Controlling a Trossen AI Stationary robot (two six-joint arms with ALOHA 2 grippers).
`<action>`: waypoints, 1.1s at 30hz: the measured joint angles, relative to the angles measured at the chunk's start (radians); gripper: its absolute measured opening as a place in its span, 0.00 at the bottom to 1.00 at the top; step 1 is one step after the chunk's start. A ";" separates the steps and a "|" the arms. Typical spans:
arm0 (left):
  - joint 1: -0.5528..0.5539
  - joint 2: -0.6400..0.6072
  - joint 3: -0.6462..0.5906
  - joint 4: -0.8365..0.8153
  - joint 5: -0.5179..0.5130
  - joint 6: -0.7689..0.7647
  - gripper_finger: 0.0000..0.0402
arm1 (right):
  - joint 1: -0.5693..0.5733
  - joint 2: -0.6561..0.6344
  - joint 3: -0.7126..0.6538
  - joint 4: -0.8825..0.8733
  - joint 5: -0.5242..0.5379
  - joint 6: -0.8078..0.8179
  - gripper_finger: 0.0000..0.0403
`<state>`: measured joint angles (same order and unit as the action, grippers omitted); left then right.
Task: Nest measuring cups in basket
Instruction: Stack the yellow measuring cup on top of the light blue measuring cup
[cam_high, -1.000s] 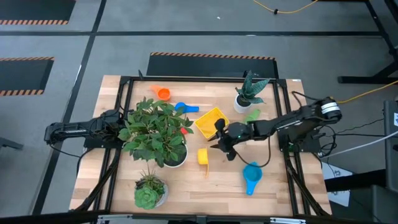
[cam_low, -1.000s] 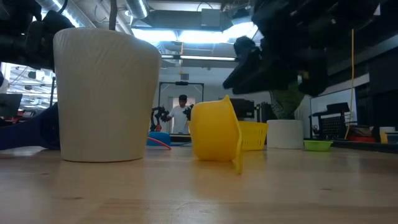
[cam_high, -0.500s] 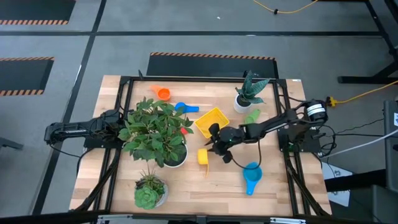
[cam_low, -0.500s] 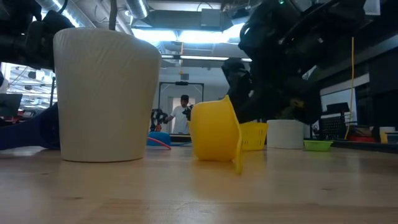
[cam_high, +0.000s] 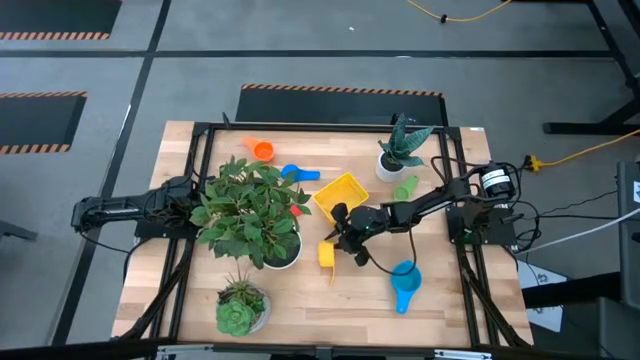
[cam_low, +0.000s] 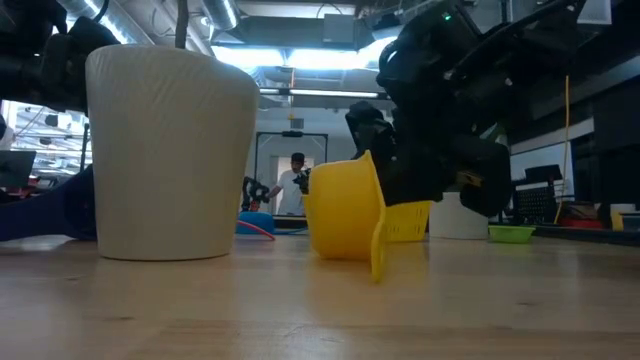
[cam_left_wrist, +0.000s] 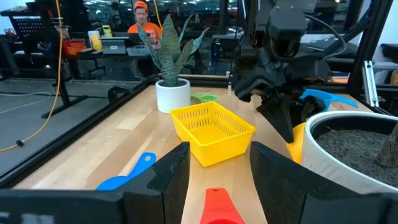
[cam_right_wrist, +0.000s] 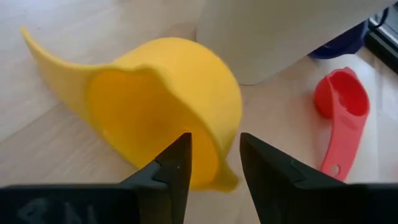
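The yellow measuring cup (cam_high: 327, 251) lies on its side on the table, near the middle, with its handle (cam_low: 377, 252) slanting down to the wood. My right gripper (cam_high: 343, 240) is low beside it and open, its fingers standing either side of the cup's wall (cam_right_wrist: 219, 163). The yellow basket (cam_high: 340, 192) stands just beyond. On the table lie the orange cup (cam_high: 262, 150), blue cup (cam_high: 297, 173), green cup (cam_high: 405, 186) and light blue cup (cam_high: 404, 282). My left gripper (cam_left_wrist: 219, 168) waits open at the left, behind the big plant, above a red cup (cam_left_wrist: 216, 208). My right gripper straddles the yellow cup's wall just behind the rim (cam_right_wrist: 227, 177), one finger (cam_right_wrist: 176, 163) on the hollow side and one (cam_right_wrist: 261, 163) outside, slanting down from the table's right. I cannot tell whether a finger touches it. The cup's side rests on the table.
A large leafy plant in a white pot (cam_high: 250, 212) stands close left of the yellow cup. A small succulent (cam_high: 240, 308) sits near the front edge and a spiky plant (cam_high: 400, 148) at the back. Bare wood lies between the yellow and light blue cups.
My right gripper has moved toward the table's left and near edge and come down to the yellow cup, staying open. The cup has turned slightly on the table, its handle swinging a little in the low view.
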<state>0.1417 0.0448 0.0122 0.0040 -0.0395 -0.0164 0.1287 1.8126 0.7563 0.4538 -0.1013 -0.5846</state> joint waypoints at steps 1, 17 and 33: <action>0.000 0.000 0.000 0.000 0.000 0.000 0.40 | 0.000 0.000 0.000 0.000 0.000 0.000 0.32; 0.000 0.000 0.000 0.000 0.000 0.000 0.40 | 0.000 0.000 0.000 -0.001 0.001 0.032 0.09; 0.000 0.000 0.000 0.000 0.000 0.000 0.40 | 0.013 -0.336 -0.001 -0.364 -0.012 0.336 0.09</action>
<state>0.1416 0.0447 0.0121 0.0040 -0.0395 -0.0162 0.1417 1.4766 0.7555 0.0896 -0.1136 -0.2489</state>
